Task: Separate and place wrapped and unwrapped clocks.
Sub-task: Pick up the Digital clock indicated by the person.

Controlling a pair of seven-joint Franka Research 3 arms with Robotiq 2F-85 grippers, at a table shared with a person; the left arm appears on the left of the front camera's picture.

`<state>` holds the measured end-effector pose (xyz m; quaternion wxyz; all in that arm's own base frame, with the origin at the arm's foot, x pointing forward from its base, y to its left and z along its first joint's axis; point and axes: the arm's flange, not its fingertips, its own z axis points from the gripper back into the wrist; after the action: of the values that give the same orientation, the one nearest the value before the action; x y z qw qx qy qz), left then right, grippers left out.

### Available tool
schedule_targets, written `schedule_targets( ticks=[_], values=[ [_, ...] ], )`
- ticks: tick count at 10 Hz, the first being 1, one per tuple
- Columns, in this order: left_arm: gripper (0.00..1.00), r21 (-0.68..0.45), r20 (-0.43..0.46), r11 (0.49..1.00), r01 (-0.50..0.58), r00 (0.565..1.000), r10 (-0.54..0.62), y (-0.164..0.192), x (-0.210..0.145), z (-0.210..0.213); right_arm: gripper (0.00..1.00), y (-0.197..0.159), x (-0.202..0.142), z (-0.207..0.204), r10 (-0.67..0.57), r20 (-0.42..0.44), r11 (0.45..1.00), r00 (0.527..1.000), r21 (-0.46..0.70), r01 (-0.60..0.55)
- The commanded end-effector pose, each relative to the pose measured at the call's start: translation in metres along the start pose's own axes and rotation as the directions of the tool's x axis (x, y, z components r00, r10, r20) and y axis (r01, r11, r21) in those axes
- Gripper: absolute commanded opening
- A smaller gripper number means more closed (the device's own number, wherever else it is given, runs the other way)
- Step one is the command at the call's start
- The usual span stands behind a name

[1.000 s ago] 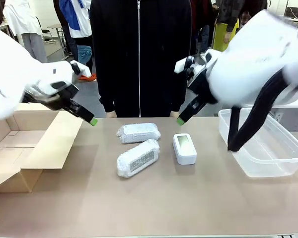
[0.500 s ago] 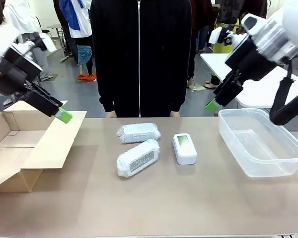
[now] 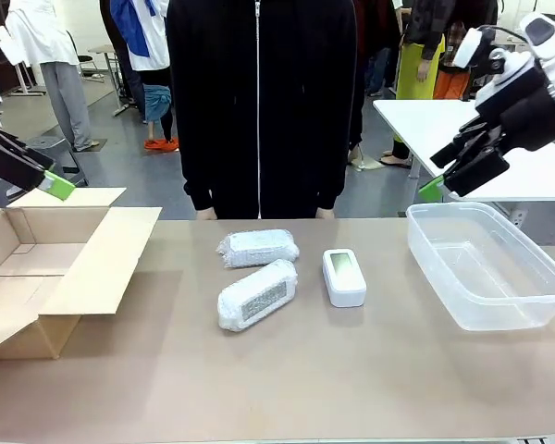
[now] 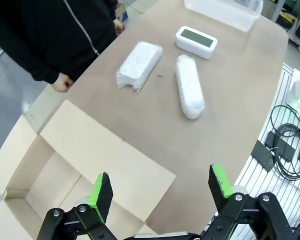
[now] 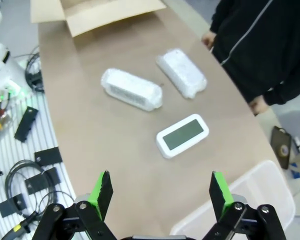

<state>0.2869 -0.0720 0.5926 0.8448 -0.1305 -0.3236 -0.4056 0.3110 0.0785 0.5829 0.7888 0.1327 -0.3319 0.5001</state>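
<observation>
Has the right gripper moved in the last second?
Yes. The right gripper has swung rightward and up, away from the bare clock, to above the clear tub's far left corner.

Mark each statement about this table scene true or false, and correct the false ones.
The bare clock lies screen up on the table. True.
Both wrapped bundles sit inside the cardboard box. False: the far bundle and the near bundle lie on the table.
The plastic tub stands on the robot's right side. True.
The left hand grips a bundle. False: the left hand is open, raised near the cardboard box.
The right hand is open. True.
</observation>
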Motion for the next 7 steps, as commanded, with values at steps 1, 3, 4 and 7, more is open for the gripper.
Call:
schedule_targets(
  ticks=[1,3,4,7],
  values=[
    [1.00,0.007,0.001,1.000,0.021,1.000,-0.021,-0.018,-0.064,-0.024,1.00,-0.011,-0.011,-0.002,-0.011,0.060,1.000,0.998,-0.026,0.013],
    [1.00,0.001,-0.013,1.000,0.003,1.000,-0.003,-0.015,-0.069,-0.025,1.00,-0.014,-0.009,-0.009,-0.003,0.054,1.000,0.999,-0.029,0.005],
    [1.00,0.000,-0.016,1.000,-0.002,1.000,0.002,-0.014,-0.067,-0.029,1.00,-0.008,-0.006,-0.020,0.004,0.015,1.000,1.000,0.009,-0.004],
    [1.00,0.003,-0.007,1.000,-0.015,1.000,0.015,0.011,-0.009,0.004,1.00,-0.013,-0.006,0.005,-0.027,0.031,0.999,0.999,-0.042,0.028]
  ],
)
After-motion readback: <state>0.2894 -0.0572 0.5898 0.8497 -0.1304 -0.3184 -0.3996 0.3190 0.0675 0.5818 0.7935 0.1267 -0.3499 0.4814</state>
